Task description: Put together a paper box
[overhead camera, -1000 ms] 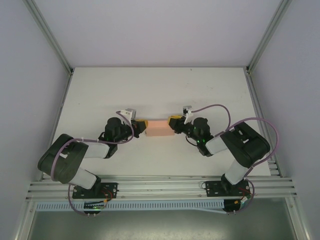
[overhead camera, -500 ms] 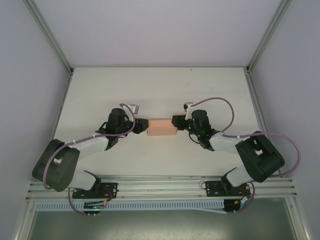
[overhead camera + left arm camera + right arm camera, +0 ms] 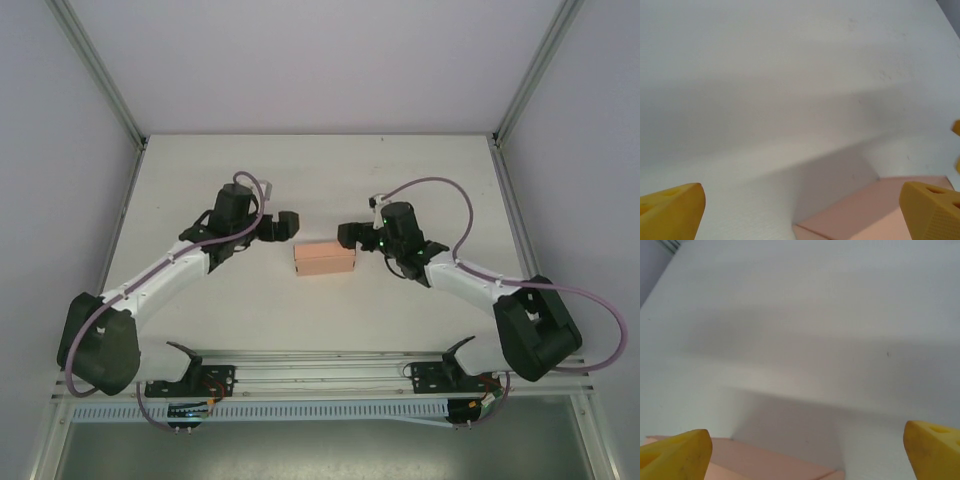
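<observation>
Broadly, the flat white tabletop point(image 3: 420, 180) bears the small salmon-pink rectangular cardboard box point(image 3: 324, 259) near its middle, with neither arm gripping it. The left gripper point(image 3: 284, 226) sits near the box's far-left corner and the right gripper point(image 3: 349, 236) near its far-right corner. Both stand wide open, their yellow wedge-shaped fingertips point(image 3: 935, 210) spread apart.

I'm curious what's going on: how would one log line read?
paper box: on table, unheld | left end effector: open, near box | right end effector: open, near box
</observation>
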Controlling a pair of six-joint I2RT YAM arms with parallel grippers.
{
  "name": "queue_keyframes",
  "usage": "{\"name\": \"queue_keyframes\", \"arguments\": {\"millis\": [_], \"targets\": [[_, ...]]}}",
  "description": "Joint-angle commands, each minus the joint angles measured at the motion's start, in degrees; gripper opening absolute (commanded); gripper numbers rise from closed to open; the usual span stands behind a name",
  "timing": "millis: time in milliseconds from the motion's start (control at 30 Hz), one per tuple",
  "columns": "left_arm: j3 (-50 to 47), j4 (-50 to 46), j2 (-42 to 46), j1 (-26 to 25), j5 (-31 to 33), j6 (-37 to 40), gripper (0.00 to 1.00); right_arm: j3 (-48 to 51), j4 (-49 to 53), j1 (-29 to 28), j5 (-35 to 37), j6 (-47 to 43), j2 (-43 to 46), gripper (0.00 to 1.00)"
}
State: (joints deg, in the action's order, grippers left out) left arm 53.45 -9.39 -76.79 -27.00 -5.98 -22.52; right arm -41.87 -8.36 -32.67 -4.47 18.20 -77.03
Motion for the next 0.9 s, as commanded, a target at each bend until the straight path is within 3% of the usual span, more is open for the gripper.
{"name": "queue_keyframes", "arguments": {"millis": [0,100,233,400,533,700,867], "targets": [[3.15,-7.67,0.99,0.36,7.38,0.2,0.99,-4.79,7.81,0.15,0.55,-5.61,2.41,0.99],[4.24,-7.47,1.26,0.37,9.18,0.19,0.99,-9.18,13.53,0.13,-3.56,-13.29,1.83,0.99],[4.21,-7.06,1.82,0.78,13.78,1.08,0.99,-16.93,28.33,-0.92,-17.1,-35.97,-1.55,0.99],[2.62,-7.82,1.67,2.49,15.33,1.37,0.98,-29.17,45.17,-6.34,-11.79,-58.52,-10.94,0.99],[0.22,-7.84,0.82,6.38,12.57,-1.16,0.99,-38.61,52.64,-8.25,-8.47,-66.33,-20.43,0.99],[-2.37,-6.3,0.44,9.59,10.61,-2.58,0.98,-45.04,56.32,-9.14,-10.29,-73.46,-28.52,0.99],[-3.6,-5.95,-0.11,10.59,10.68,-2.62,0.99,-52.67,62.68,-9.71,-6.19,-73.95,-36.69,0.95]]}}
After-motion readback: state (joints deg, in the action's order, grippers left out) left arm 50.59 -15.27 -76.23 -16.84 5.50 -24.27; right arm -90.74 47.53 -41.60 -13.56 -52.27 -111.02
